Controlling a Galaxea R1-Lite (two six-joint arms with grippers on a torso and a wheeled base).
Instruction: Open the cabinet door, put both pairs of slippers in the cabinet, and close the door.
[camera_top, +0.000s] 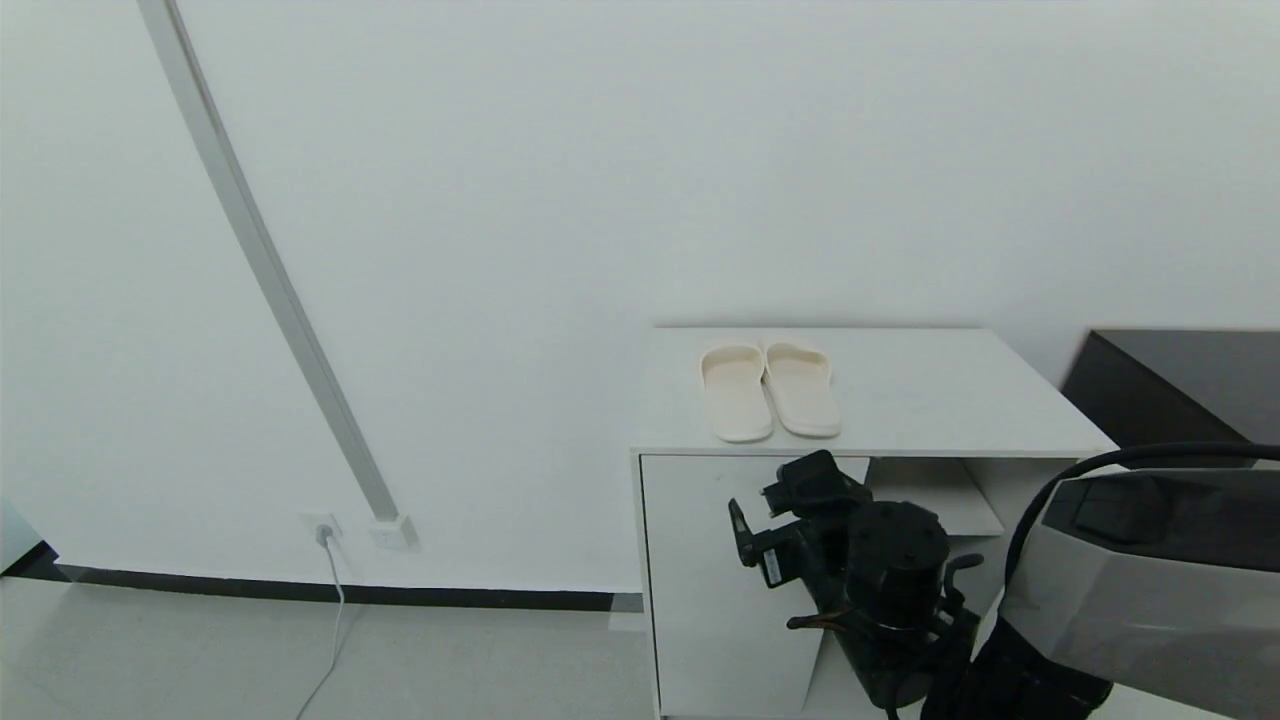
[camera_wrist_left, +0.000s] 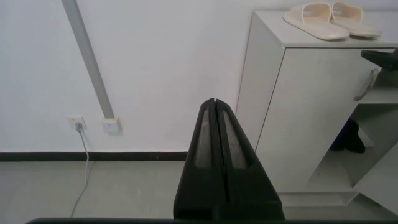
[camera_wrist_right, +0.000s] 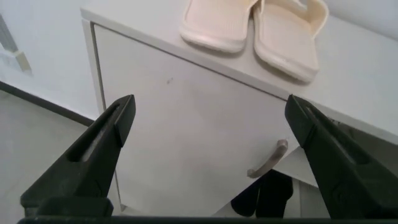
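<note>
Here my right gripper (camera_wrist_right: 208, 109) has its jaws spread wide, holding nothing and touching nothing. It faces the cabinet's (camera_top: 930, 400) closed left door (camera_top: 700, 580), near the door's handle (camera_wrist_right: 268, 160), with the arm raised in front of the cabinet just below its top. My left gripper (camera_wrist_left: 214, 109) has its jaws pressed together with nothing between them, held low and well off to the cabinet's left. The cream slippers (camera_top: 768, 390) lie side by side on the cabinet top. The cabinet's right side stands open, with a shelf (camera_top: 940, 505) inside and a dark shape (camera_wrist_left: 348, 138) below it that I cannot make out.
</note>
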